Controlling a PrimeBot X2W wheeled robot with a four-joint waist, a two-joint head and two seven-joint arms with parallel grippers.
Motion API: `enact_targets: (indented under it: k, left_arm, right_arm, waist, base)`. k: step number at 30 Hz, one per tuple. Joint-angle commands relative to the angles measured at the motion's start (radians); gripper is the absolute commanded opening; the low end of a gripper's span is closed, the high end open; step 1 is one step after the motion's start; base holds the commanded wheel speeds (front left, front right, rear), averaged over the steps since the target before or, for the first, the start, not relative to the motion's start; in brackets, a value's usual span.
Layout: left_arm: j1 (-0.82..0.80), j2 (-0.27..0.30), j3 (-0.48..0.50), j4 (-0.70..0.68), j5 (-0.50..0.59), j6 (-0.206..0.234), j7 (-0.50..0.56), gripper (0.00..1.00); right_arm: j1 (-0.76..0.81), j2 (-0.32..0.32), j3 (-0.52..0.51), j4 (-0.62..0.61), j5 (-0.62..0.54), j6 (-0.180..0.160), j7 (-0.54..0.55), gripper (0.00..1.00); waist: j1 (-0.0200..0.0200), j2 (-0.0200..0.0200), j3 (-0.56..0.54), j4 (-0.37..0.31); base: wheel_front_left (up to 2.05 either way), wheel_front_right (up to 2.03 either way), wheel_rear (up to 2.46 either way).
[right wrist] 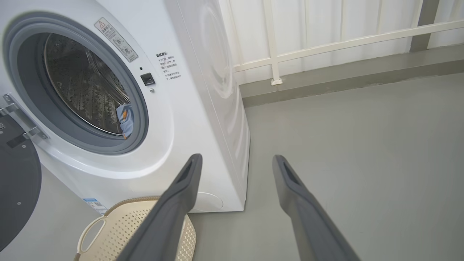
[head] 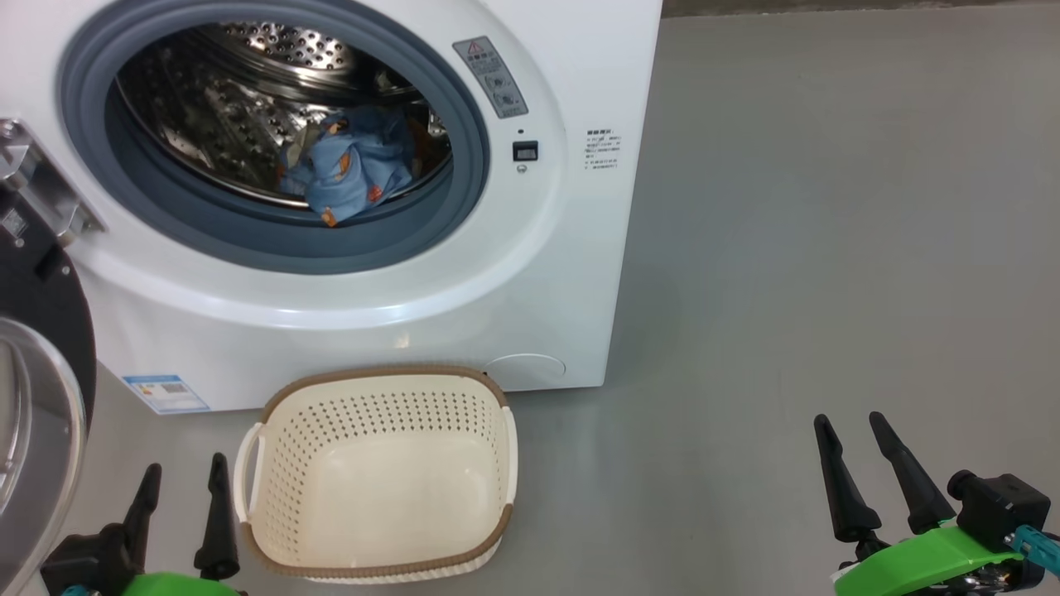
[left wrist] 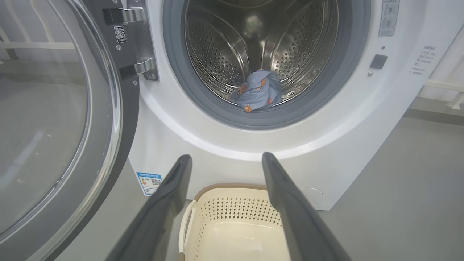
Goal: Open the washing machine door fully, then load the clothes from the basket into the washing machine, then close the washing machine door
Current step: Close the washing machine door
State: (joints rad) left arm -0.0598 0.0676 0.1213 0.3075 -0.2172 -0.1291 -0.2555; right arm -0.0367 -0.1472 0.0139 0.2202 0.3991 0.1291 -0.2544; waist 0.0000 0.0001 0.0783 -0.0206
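Basket (head: 381, 374) empty; clothes (head: 348, 170) sit low in drum (head: 207, 108), maybe touching seal (head: 273, 242), hard to tell. Left claw (head: 185, 463), right claw (head: 849, 418) both released, empty. Door (head: 50, 298) wide open: push rim with left claw, steady, until latched.

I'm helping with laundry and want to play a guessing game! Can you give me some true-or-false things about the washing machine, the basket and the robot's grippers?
1. The basket is empty. True.
2. The washing machine door is shut. False: it stands wide open.
3. Blue printed clothes lie in the steel drum. True.
4. The left gripper holds a garment. False: it is open and empty, like the right gripper.
5. The basket stands on the floor in front of the washing machine. True.
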Motion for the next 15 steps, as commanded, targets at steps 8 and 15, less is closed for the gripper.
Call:
enact_targets:
  k: [8,15]
  left_arm:
    - [-0.014,0.026,0.017,-0.037,-0.016,-0.002,-0.006,1.0]
    - [-0.013,0.027,0.007,-0.042,-0.021,-0.002,-0.006,1.0]
  right_arm:
    - [-0.009,-0.008,0.016,-0.023,0.007,0.002,-0.007,1.0]
    - [-0.007,-0.008,0.012,-0.024,0.005,0.002,-0.007,1.0]
  waist:
    - [0.0,-0.0001,-0.001,0.009]
    - [0.0,-0.0001,-0.003,0.021]
  base:
    - [-0.4,0.4,0.0]
    - [0.0,0.0,0.0]
